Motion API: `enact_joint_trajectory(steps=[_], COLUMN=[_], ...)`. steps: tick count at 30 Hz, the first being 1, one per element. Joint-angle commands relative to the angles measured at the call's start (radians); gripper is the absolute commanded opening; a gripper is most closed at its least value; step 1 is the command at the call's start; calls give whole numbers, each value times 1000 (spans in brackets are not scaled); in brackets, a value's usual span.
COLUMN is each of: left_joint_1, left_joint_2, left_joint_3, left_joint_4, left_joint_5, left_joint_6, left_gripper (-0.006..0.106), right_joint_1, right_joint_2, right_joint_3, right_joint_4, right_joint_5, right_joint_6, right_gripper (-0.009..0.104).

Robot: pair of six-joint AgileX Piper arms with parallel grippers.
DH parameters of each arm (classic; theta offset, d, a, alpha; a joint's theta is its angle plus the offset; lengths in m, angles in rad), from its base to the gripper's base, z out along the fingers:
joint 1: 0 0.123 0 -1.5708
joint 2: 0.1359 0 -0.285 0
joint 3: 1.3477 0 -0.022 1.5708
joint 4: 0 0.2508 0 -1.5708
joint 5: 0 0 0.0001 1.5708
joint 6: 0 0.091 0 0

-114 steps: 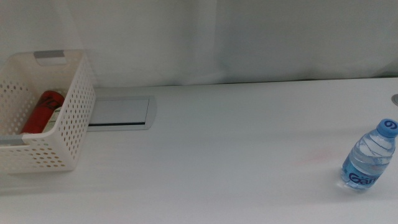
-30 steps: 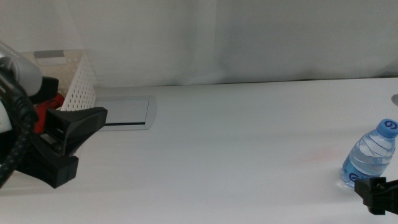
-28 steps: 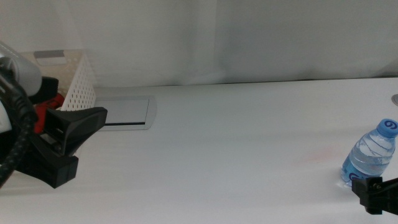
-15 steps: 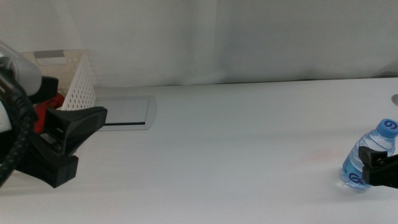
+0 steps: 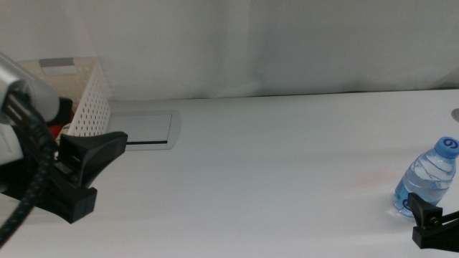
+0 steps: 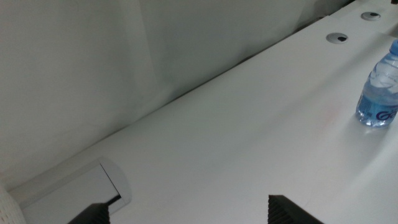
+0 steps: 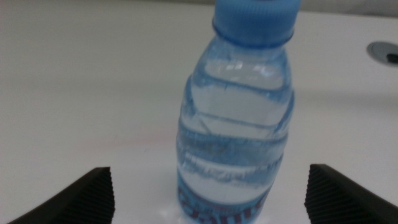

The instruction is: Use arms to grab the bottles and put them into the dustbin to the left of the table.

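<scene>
Right tool [image 7: 205, 186] low at the near right edge of the desk [image 5: 272, 165], jaws spread apart with the upright water bottle [image 5: 427, 178] just ahead, untouched. Left tool [image 5: 82, 175] raised at the left, jaws parted and empty. Farther back, dustbin [image 5: 90, 100] beside grey panel [image 5: 143, 129].

Behind my table hangs a plain white curtain [image 5: 272, 43], falling in soft vertical folds along the whole far edge. A thin dark gap shows where the cloth meets that edge. The light is even and soft, with only faint shadows. Near the far right corner I see two small round grommet holes [image 6: 337, 38] set into the surface, grey-rimmed with dark centres.
</scene>
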Motion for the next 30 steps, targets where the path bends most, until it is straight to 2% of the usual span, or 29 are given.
enact_joint_trajectory(steps=[1,7,15,23,30], left_joint_1=[-5,-5,-5,-5,-5], left_joint_2=[-2,-2,-2,-2,-2], left_joint_3=[22,29,29,29,29], left_joint_4=[-13,-13,-13,-13,-13], left_joint_5=[-21,-37,-38,-38,-40], left_joint_6=[1,-19,-19,-19,-19], left_gripper=[69,69,69,69,69], right_joint_1=[5,5,5,5,5], right_joint_2=[7,133,420,586,615], right_joint_3=[7,7,1,-5,-83], right_joint_4=[3,14,9,-15,-17], right_joint_5=[-56,-155,-487,-669,-648], right_joint_6=[-22,-35,51,149,156], right_gripper=[82,82,82,82,82])
